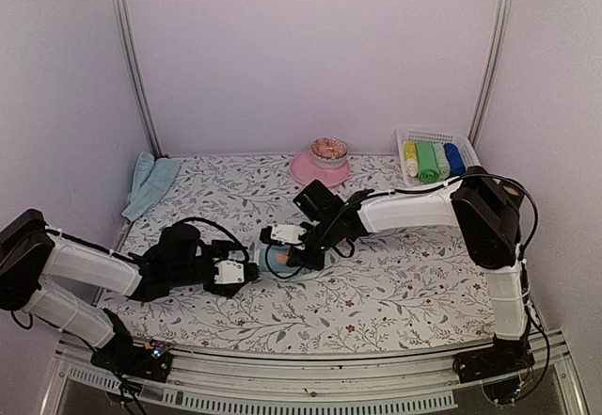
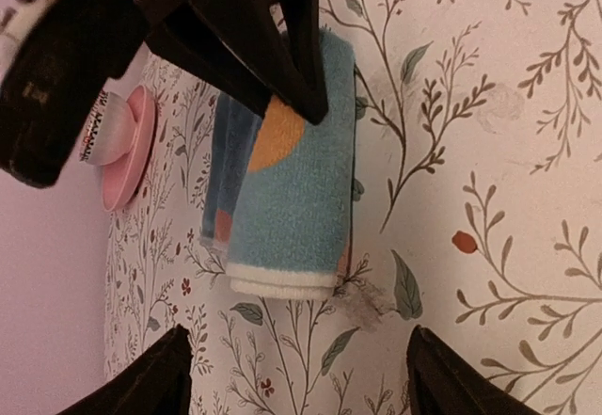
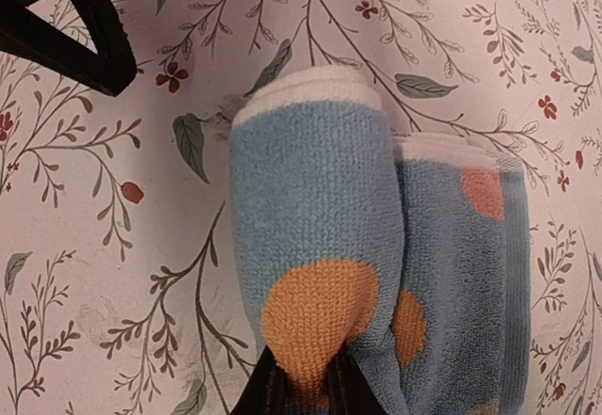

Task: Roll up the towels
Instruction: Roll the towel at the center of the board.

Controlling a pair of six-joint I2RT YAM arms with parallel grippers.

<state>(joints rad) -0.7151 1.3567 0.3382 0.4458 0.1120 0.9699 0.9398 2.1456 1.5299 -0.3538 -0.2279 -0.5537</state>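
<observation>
Lettering on the bowl (image 2: 105,137) is too blurred to read.

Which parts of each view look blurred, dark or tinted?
Top external view: even pinkish light, the blue orange-spotted rolled terry towel too small for detail; left wrist view: right gripper dark, partly blurred; right wrist view: towel pile crisp.

Pink plate (image 1: 303,171), white basket (image 1: 430,134), flowered bench (image 1: 404,283).
Plate at the far edge near the middle, carrying a small patterned bowl (image 1: 329,148); basket well apart, in the far right corner.
</observation>
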